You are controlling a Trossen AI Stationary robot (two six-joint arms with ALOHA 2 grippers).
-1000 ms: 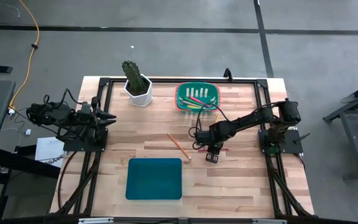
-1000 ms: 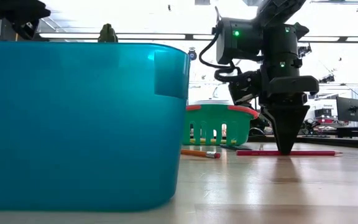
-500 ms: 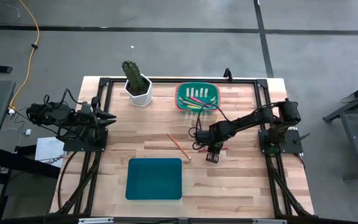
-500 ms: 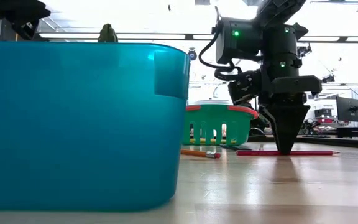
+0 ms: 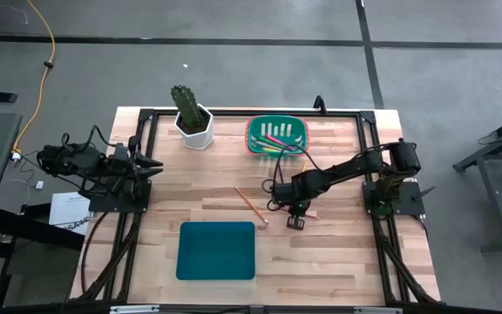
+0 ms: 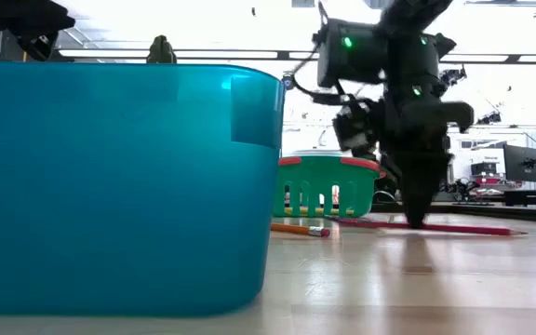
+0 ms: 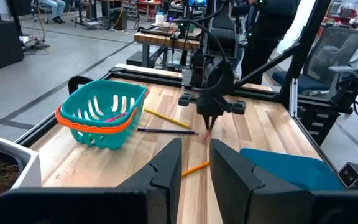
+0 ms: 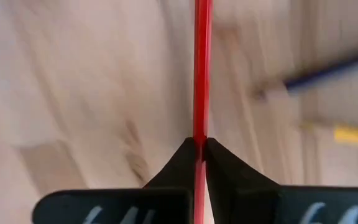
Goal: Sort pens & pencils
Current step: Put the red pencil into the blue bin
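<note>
Right gripper (image 8: 199, 149) at centre frame clenches a red pencil (image 8: 202, 68), its long axis apparently lying nearly flat, left to right, along the table (image 6: 417, 279).

No text, label or number can be read anywhere.

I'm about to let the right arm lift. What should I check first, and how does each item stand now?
1. Right gripper shut on the red pencil: ok.
2. Pencil off the table: not ok, it lies along the wood.
3. Grip near the pencil's middle: ok.
4. Left gripper out of the way at the table's left edge: ok.
5. Teal bin free to receive: ok.
6. Orange pencil apart from the gripper: ok.
</note>
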